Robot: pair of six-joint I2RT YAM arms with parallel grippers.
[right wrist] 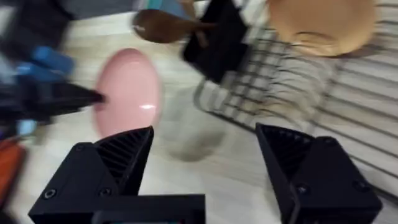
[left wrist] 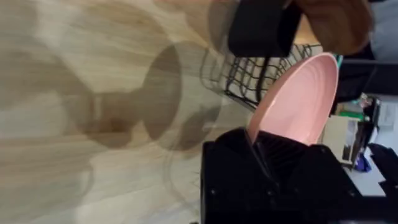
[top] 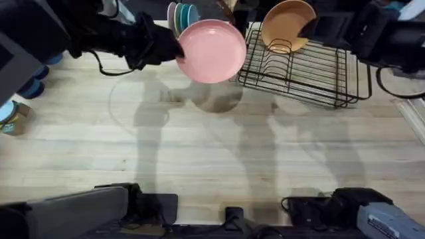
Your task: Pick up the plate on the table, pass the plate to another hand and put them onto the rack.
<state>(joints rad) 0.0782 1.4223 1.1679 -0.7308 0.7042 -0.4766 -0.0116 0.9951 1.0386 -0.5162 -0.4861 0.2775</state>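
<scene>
Pink plate [top: 211,50] is held up off the table [top: 199,146], w/ the left hand [top: 174,46] clamped on its left rim; plate hangs just left of the black wire rack [top: 302,70], face tilted toward the overhead cam, its shadow on the wood below. In the left wrist view the plate [left wrist: 297,99] rises edge-on straight out of that hand's fingers [left wrist: 273,149], which pinch the rim, rack wires [left wrist: 249,78] just behind it. Left arm comes in from the upper left of the overhead view, stretched across toward the middle. Right hand [top: 312,28] sits high over the rack's far side, well apart from the plate, near the orange-tan plate [top: 287,25] that stands in the rack. Right wrist view: right hand [right wrist: 205,155] has fingers wide apart, nothing between them, plate [right wrist: 127,90] farther off beyond the left finger [right wrist: 118,155], the other arm's tip touching the plate's edge. Small teal & white plates [top: 180,14] stand behind the pink one.
</scene>
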